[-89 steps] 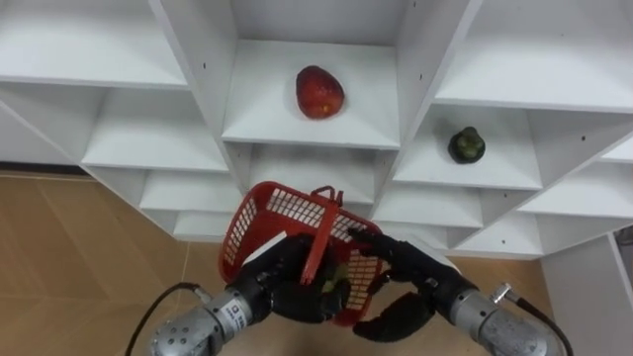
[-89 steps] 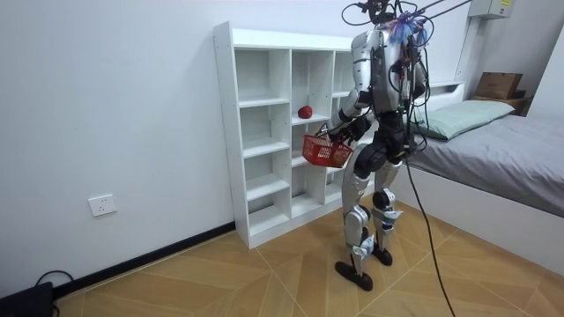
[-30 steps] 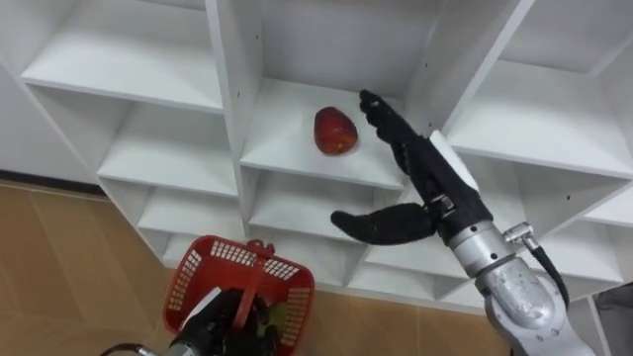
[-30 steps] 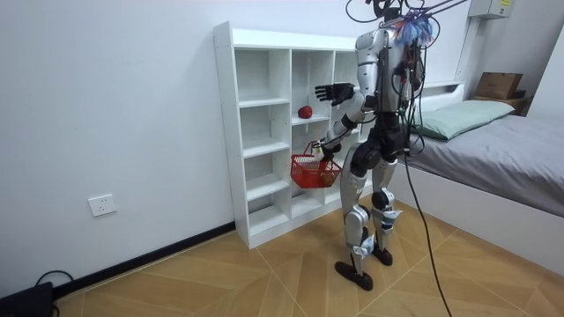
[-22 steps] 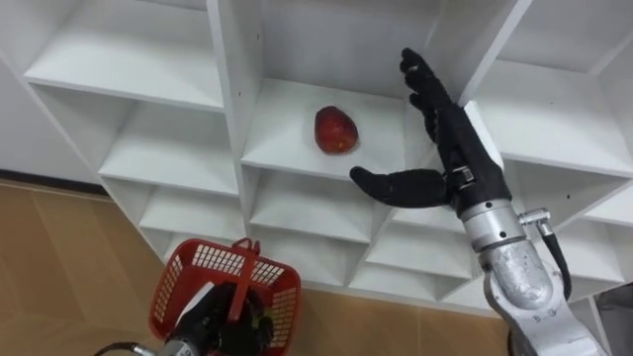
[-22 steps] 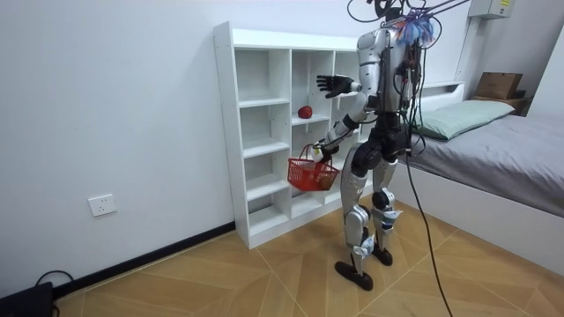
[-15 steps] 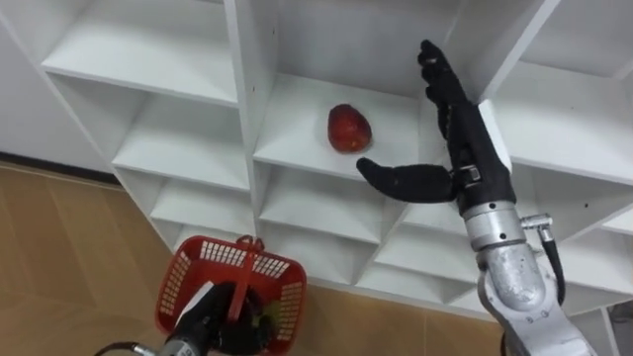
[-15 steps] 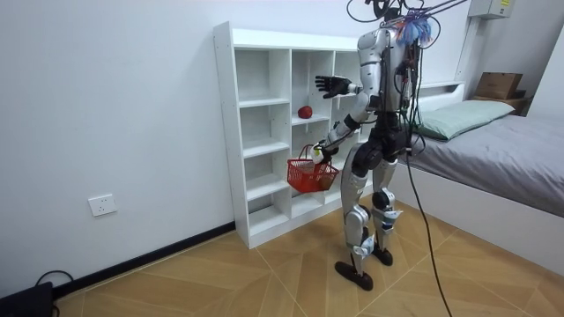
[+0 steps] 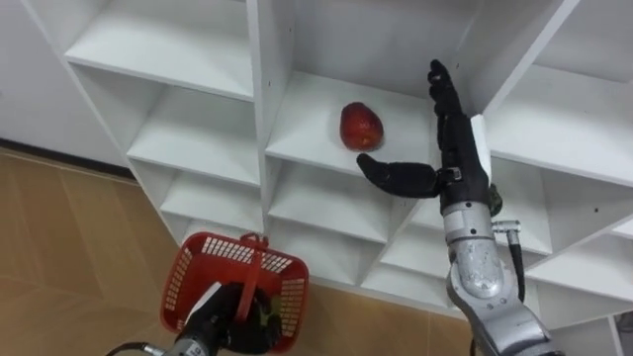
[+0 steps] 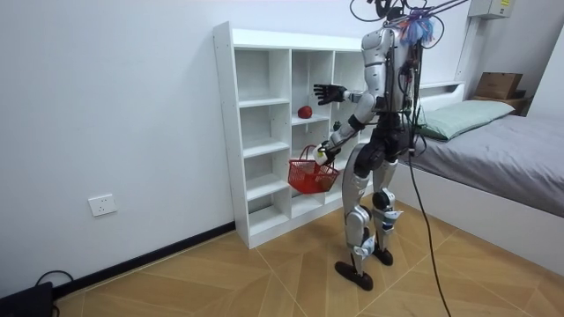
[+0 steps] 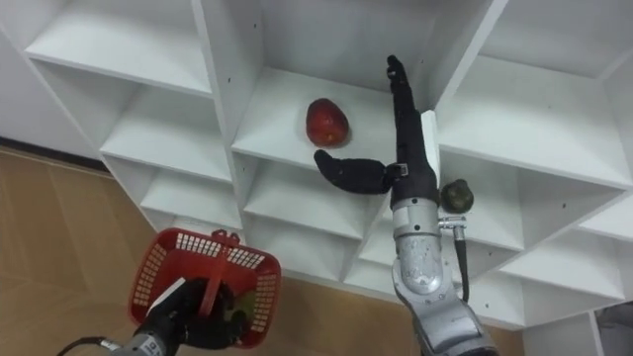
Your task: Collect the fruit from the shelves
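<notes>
The right hand (image 9: 458, 150), fingers straight and thumb spread, hovers just beside the red fruit (image 9: 361, 126) on the closet (image 9: 178, 61) shelf, while the left hand (image 9: 220, 314) is curled round the red basket (image 9: 196, 261) handle

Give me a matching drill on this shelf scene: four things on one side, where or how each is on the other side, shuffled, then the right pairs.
Things:
1. red fruit
2. red basket
3. right hand
4. dark green fruit

Places or states:
A. held by its handle in the left hand, low before the closet
B. open, fingers straight, raised at the shelf front
C. on a shelf in the middle column
D. on a lower shelf, one column to the right

Pairs: 1-C, 2-A, 3-B, 4-D.
</notes>
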